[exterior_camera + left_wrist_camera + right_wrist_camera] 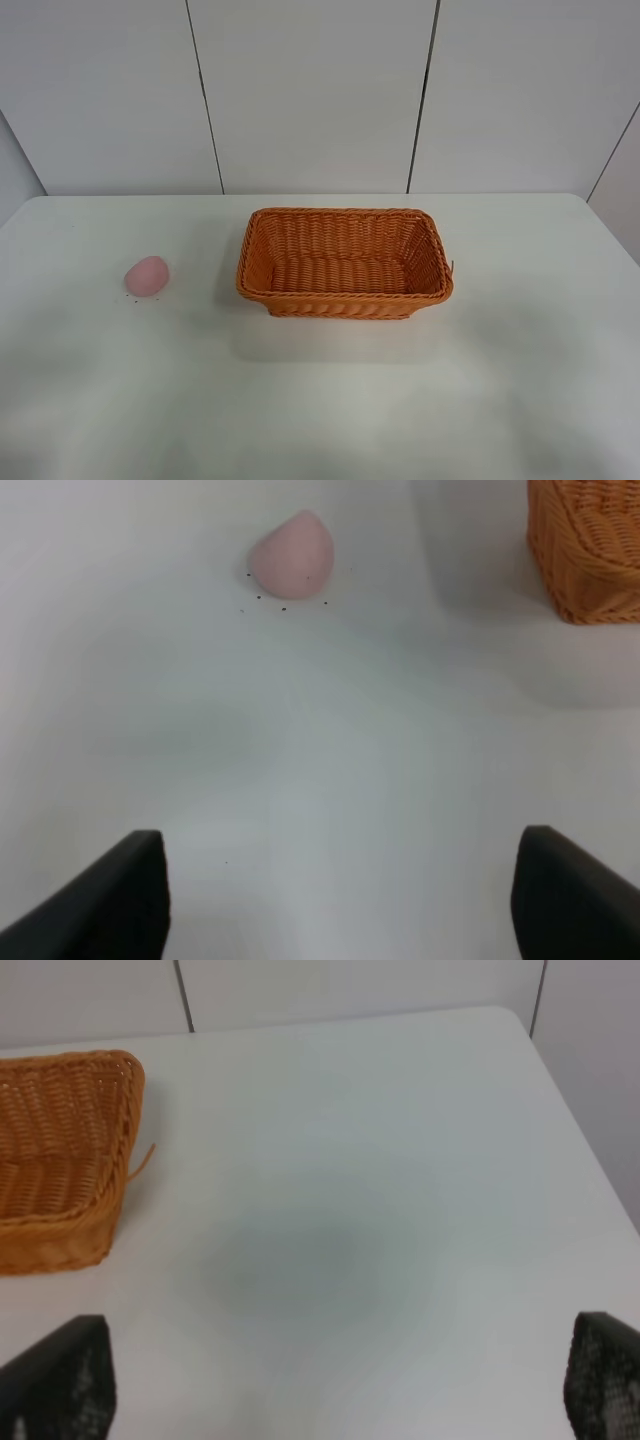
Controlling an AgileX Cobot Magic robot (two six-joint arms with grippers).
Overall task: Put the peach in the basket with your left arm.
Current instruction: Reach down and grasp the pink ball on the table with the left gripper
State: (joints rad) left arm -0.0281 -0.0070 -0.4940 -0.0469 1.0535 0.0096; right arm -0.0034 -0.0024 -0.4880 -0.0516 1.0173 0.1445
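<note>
The pale pink peach (147, 275) lies on the white table, left of the orange wicker basket (345, 262). The basket is empty. No arm shows in the exterior high view. In the left wrist view the peach (292, 555) lies ahead of my left gripper (340, 895), well apart from it, with a corner of the basket (590, 550) to one side. The left gripper's fingers (110, 905) are spread wide and hold nothing. In the right wrist view my right gripper (335, 1385) is open and empty, with the basket's end (60, 1160) off to one side.
Small dark specks lie on the table around the peach. The white table (320, 400) ends at a white panelled wall (320, 90) behind. The table's far right corner (520, 1020) shows in the right wrist view.
</note>
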